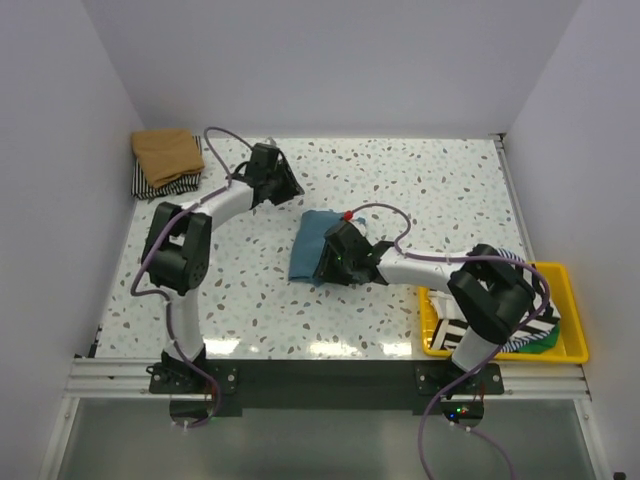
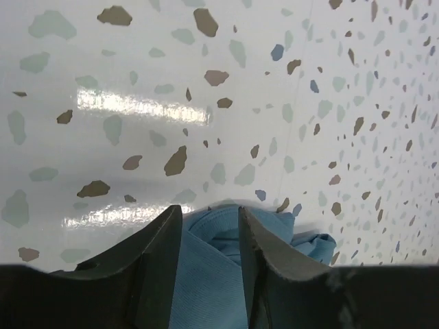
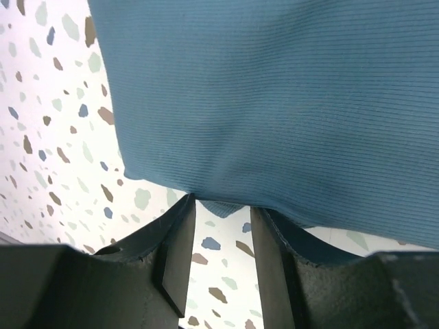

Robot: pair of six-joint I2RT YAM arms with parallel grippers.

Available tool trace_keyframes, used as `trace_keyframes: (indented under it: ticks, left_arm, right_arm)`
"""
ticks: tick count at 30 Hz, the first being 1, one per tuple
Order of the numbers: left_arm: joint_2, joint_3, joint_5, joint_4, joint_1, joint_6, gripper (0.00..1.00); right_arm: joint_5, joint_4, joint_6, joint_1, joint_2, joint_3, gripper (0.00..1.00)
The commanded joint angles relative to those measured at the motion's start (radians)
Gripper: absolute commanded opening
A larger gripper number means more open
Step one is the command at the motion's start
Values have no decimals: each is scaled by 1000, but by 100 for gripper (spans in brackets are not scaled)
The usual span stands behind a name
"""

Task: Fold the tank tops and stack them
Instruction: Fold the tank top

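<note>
Mid-table, teal tank top (image 1: 305,250) edge at R tool (image 3: 221,205) tips, jaws apart; L tool (image 2: 208,212) apart too.

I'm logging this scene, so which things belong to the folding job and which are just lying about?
Job: plain teal-blue cloth tank top; folded tan-brown cloth top; black-and-white striped cloth top beneath it; striped cloth tops in the tray.
Lying about: yellow plastic tray, merely holding tops.

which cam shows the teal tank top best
Top external: it alone shows the teal tank top as a whole folded shape, with much of its right half hidden. Right wrist shows just a close stretch of ribbed cloth. Left wrist shows only a crumpled bit at the bottom.
</note>
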Motion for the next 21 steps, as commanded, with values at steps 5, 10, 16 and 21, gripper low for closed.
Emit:
trace_keyframes:
  ticks: [5, 10, 16, 21]
  left_arm:
    - [-175, -144, 33, -38, 26, 68, 47]
    - [-286, -372, 99, 64, -20, 44, 39]
    - [-396, -524, 94, 117, -72, 10, 30]
    - [-412, -549, 70, 100, -110, 19, 28]
  right_arm:
    - [11, -170, -149, -8, -133, 90, 40]
    - [38, -197, -255, -18, -159, 185, 38]
    - [-208, 2, -293, -189, 54, 334, 20]
    - [-356, 93, -286, -228, 301, 504, 15]
